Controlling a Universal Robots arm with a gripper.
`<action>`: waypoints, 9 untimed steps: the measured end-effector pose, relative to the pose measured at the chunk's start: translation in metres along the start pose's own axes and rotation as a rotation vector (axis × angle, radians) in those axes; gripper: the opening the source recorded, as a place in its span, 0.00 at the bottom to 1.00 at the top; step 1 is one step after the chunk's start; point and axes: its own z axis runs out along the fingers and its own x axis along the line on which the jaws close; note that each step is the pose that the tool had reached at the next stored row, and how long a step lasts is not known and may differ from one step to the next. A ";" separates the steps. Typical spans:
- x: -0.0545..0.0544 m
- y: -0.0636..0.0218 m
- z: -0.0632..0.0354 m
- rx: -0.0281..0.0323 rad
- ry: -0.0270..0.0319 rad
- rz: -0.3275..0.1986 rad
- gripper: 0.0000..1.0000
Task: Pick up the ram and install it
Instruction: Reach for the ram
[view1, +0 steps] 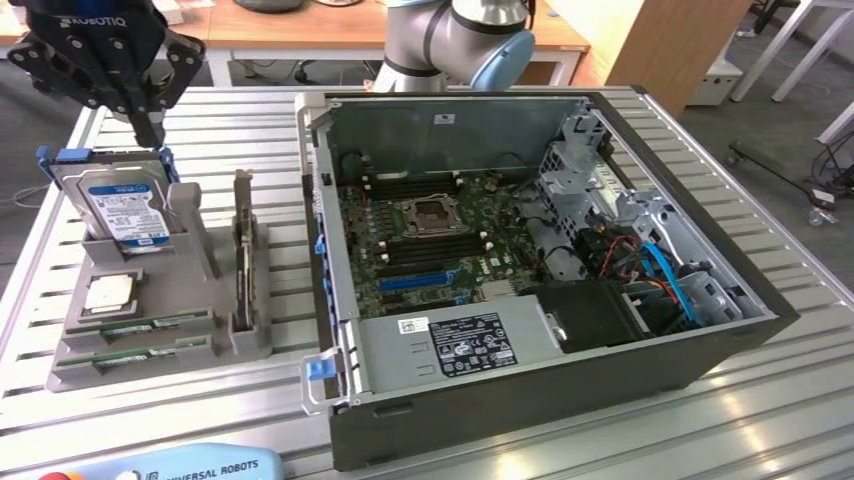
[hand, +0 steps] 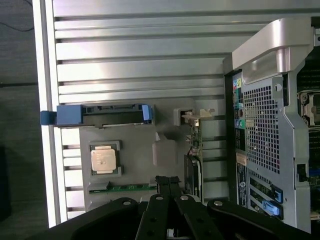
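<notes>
Ram (view1: 134, 325) lies in the front slots of the grey holder (view1: 200, 330) on the exterior view's left, where two thin green strips show edge-up, one just behind the other. In the wrist view one ram strip (hand: 125, 188) lies just beside the tips of the end effector (hand: 167, 181).

I judge the stick to be light and stiff but delicate. It is a bare board with chips on its faces and contacts on one long edge. The exposed upper edge, pinched across the two flat faces near the middle, looks the safest hold. A grip near one end could tilt it in its slot.

The end effector (view1: 144, 135) has its fingers closed together and carries nothing. In the exterior view it hangs above the back of the holder, over the upright hard drive (view1: 127, 205). The CPU chip (view1: 110, 292) sits between the drive and the ram, and a tall card (view1: 243, 250) stands beside them. The open computer case (view1: 467, 400) rests on the slatted bench (view1: 254, 130) just beside the holder, motherboard (view1: 400, 265) exposed.
</notes>
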 end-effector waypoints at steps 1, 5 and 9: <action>0.000 0.0000 0.0000 0.0000 0.0000 0.000 0.10; 0.001 -0.0012 -0.0001 0.0000 0.0001 0.000 0.10; 0.004 -0.0063 -0.0004 0.0000 0.0000 0.000 0.10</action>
